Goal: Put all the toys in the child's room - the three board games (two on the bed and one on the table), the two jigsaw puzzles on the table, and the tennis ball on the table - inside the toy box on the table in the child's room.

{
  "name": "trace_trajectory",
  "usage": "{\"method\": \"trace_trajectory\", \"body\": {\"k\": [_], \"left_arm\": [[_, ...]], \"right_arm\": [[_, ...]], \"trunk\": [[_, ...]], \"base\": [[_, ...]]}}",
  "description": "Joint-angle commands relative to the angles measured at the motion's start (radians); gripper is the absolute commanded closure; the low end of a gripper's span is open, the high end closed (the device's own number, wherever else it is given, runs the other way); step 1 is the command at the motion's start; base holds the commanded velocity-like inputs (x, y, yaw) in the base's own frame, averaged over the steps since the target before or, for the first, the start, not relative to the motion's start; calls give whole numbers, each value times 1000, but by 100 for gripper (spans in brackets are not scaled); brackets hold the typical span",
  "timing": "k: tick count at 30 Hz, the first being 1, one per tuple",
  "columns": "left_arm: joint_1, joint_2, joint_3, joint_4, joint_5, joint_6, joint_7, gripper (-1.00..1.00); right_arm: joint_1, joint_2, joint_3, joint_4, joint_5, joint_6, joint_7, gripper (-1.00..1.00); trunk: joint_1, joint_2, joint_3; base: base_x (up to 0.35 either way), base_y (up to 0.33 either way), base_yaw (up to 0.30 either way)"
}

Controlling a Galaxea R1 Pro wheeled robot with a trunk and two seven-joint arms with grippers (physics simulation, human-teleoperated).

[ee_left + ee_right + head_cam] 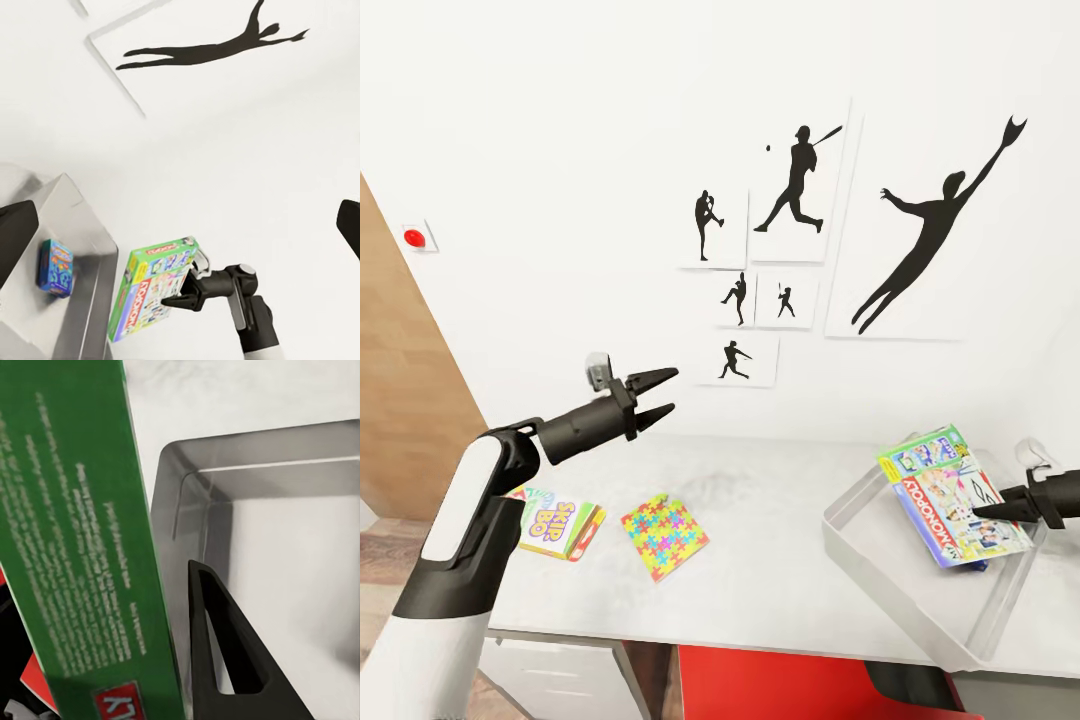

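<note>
- The right gripper [982, 511] is clamped on the Monopoly box [952, 495], holding it tilted over the toy box [880, 570], its lower corner still above the rim.
- A smaller blue game box [55, 265] lies in the bin, below and beyond the held box.
- The left gripper [665, 392] hangs above the table [780, 560] with jaws spread, holding nothing.
- Below it lie the jigsaw puzzle [665, 535] and the Skip-Bo box [555, 520].
</note>
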Motion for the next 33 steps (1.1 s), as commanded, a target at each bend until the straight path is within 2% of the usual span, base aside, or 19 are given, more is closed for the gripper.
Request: {"method": "trace_trajectory", "body": {"k": [1, 13, 16, 22, 33], "left_arm": [[-3, -2, -2, -1, 13, 1, 19, -100], [-11, -11, -6, -1, 20, 0, 47, -100], [-12, -11, -6, -1, 20, 0, 50, -100], [-16, -12, -6, 0, 20, 0, 53, -100], [-19, -13, -7, 0, 20, -1, 56, -100]], "right_arm": [[-2, -1, 3, 0, -1, 11, 3, 100], [-2, 5, 5, 0, 11, 8, 2, 100], [-2, 6, 6, 0, 29, 8, 2, 100], [-2, 9, 6, 0, 91, 7, 2, 100], [-2, 15, 9, 0, 131, 6, 1, 100]], "trunk": [[1, -2, -2], [1, -2, -3], [1, -2, -5], [1, -2, -10], [1, -2, -26]], "base": [[0, 0, 0], [0, 0, 0], [0, 0, 0], [0, 0, 0], [0, 0, 0]]}}
